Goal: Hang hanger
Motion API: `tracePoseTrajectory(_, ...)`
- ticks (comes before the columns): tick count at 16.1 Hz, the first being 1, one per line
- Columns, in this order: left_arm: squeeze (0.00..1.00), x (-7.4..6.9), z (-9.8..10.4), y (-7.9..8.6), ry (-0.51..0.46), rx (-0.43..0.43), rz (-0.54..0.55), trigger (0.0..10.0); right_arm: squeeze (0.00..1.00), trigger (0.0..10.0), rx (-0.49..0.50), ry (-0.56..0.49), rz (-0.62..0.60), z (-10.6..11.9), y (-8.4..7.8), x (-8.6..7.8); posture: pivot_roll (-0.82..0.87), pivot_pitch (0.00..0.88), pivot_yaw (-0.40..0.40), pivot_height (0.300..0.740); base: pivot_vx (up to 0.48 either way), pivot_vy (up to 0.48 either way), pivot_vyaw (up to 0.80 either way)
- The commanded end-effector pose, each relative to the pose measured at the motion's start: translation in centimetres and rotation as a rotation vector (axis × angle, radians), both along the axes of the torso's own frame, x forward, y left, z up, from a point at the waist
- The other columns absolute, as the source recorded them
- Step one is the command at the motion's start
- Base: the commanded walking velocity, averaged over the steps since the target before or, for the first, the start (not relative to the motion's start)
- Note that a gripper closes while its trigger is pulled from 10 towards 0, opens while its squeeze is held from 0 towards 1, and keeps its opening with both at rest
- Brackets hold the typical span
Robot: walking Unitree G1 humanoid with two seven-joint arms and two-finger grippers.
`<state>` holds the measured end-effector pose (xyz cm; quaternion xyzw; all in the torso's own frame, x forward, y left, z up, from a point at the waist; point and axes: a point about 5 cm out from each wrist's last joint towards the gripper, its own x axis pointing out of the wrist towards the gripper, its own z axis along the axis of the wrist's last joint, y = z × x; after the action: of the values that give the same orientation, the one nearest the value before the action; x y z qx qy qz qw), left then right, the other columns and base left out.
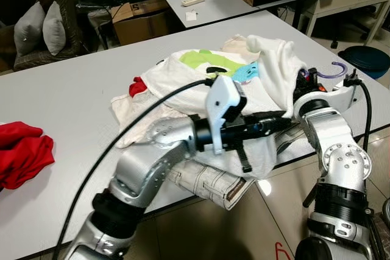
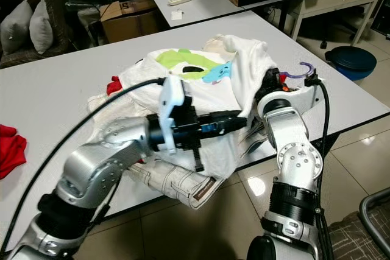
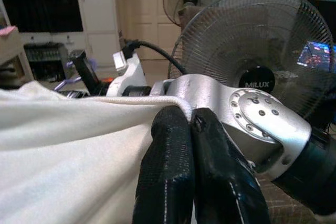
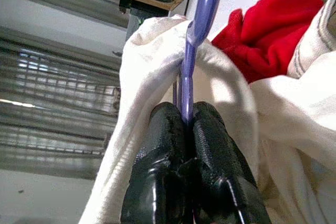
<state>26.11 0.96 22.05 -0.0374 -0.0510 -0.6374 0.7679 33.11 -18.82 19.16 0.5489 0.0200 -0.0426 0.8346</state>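
While a heap of clothes lies on the white tabletop (image 1: 73,89), the robot's left claw (image 3: 191,124) presses its two black fingers together on a fold of the cream-white cotton garment (image 1: 274,65) near the tabletop's front edge. The right claw (image 4: 186,116) is closed on the thin purple plastic hanger (image 4: 202,9), whose shaft runs up between the fingertips with the same white cloth draped around it. Seen from the head, the hanger's curved hook (image 1: 337,70) pokes out just beyond the right wrist, at the right end of the pile. A white T-shirt printed with green and light-blue shapes (image 1: 207,65) lies spread beneath the raised fabric, and a folded striped cloth (image 1: 210,184) hangs over the tabletop's front edge below the left arm. A crumpled red garment (image 1: 21,150) lies well apart at the left.
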Motion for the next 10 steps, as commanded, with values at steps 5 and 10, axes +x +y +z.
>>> tracePoseTrajectory(5, 0.00, 5.4, 4.2, 1.1, 0.002, -0.194, 0.398, 0.0, 0.00, 10.0, -0.043, -0.029, 0.140, 0.1, 2.4, -0.6, -0.01, 0.006, 0.135, 0.740, 0.000, 0.000, 0.00)
tracePoseTrajectory(10, 0.00, 5.6, 2.5, 1.7, -0.032, -0.045, 0.404, 10.0, 0.00, 10.0, -0.092, -0.106, 0.215, 1.4, 2.7, -1.3, -0.01, 0.000, 0.138, 0.740, 0.000, 0.000, 0.00)
